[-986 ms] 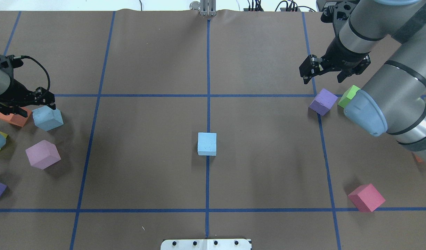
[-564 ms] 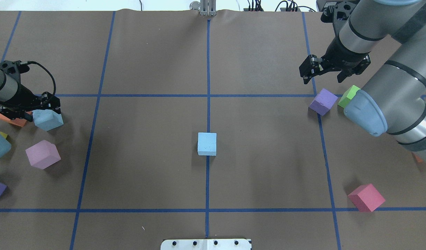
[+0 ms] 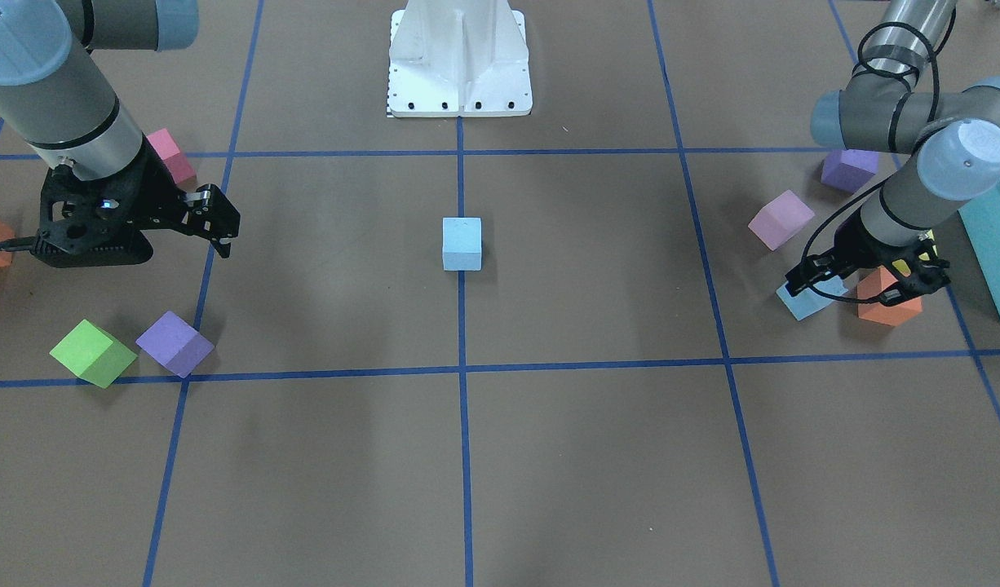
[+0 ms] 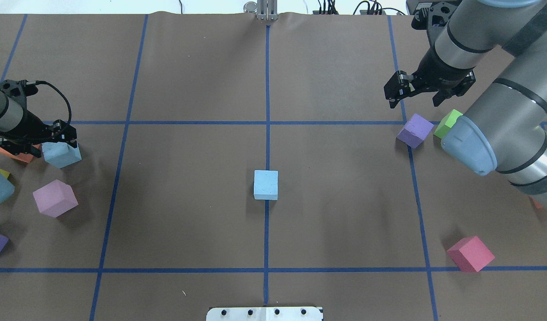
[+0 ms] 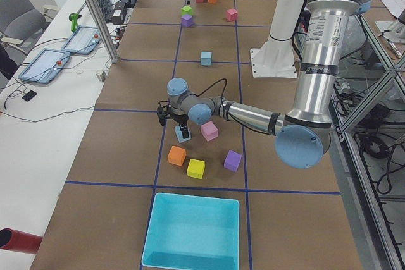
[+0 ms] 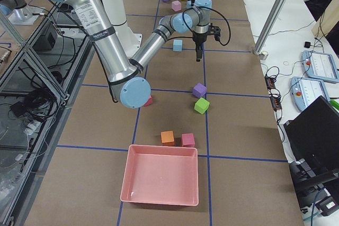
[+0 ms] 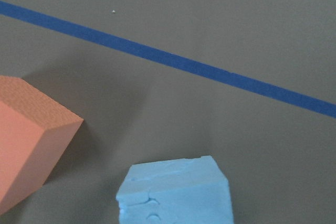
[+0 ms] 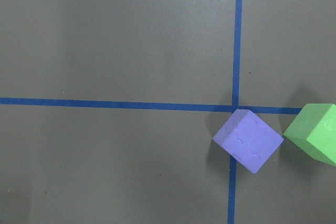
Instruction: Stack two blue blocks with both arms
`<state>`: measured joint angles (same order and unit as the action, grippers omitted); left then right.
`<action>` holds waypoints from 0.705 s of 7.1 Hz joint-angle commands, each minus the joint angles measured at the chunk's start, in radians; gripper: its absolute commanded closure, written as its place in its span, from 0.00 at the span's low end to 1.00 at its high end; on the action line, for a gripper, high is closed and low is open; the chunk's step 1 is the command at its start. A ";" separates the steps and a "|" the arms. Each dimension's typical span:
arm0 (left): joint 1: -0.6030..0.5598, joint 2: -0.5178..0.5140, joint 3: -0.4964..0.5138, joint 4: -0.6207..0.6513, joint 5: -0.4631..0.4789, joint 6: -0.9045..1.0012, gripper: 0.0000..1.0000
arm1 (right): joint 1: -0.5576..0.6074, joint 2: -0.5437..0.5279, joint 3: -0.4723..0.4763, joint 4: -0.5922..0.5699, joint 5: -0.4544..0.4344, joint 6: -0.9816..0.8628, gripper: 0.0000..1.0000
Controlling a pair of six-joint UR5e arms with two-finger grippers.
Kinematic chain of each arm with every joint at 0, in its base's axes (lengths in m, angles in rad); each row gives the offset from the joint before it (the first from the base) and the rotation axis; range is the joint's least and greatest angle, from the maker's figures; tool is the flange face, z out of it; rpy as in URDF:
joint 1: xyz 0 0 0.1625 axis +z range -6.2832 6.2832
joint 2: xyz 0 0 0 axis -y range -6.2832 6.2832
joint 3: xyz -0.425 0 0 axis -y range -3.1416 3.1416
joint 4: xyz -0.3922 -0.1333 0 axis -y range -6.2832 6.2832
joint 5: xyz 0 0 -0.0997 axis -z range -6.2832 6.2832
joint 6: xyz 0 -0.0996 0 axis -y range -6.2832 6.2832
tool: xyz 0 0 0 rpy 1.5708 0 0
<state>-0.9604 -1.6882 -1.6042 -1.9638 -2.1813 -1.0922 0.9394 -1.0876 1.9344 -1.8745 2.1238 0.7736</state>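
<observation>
**Left gripper settling over the outer blue cube**

Compared with a second ago, the left gripper (image 4: 55, 141) is sitting slightly further toward 6 o'clock in the overhead view. It was then beside the small pale sky-blue foam cube (image 4: 63, 155) and is now hanging directly over it. Its jaws are standing apart, one finger down in the gap next to the orange foam cube (image 4: 14, 152) and the other at the blue cube's far side. Whether either pad is touching the foam cannot be told, and the cube is resting on the brown paper table cover (image 4: 188, 80) where it was. The right gripper (image 4: 414, 99) is showing no change, spread open in the air and holding nothing.

The second pale sky-blue foam cube (image 4: 266, 184) is lying unmoved on the central blue tape line (image 4: 267, 89), at about 3 o'clock from the first and well apart from it.

The printed strip (image 5: 314, 42) on the near arm in the left side view is too small to read.

The orange cube is crowding the first blue cube at 9 o'clock, just beside it. A pale lilac foam cube (image 4: 55, 198) is lying near at 6 o'clock. The purple foam cube (image 4: 415, 130) is sitting at 6 o'clock below the right gripper, with a green foam cube (image 4: 447, 122) just beside it at 3 o'clock.
</observation>
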 commanded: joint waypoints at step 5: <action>0.005 -0.005 0.063 -0.066 -0.002 -0.003 0.24 | -0.001 0.000 -0.003 0.000 -0.001 -0.007 0.01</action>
<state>-0.9566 -1.6909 -1.5465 -2.0255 -2.1828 -1.0921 0.9389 -1.0876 1.9314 -1.8745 2.1230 0.7680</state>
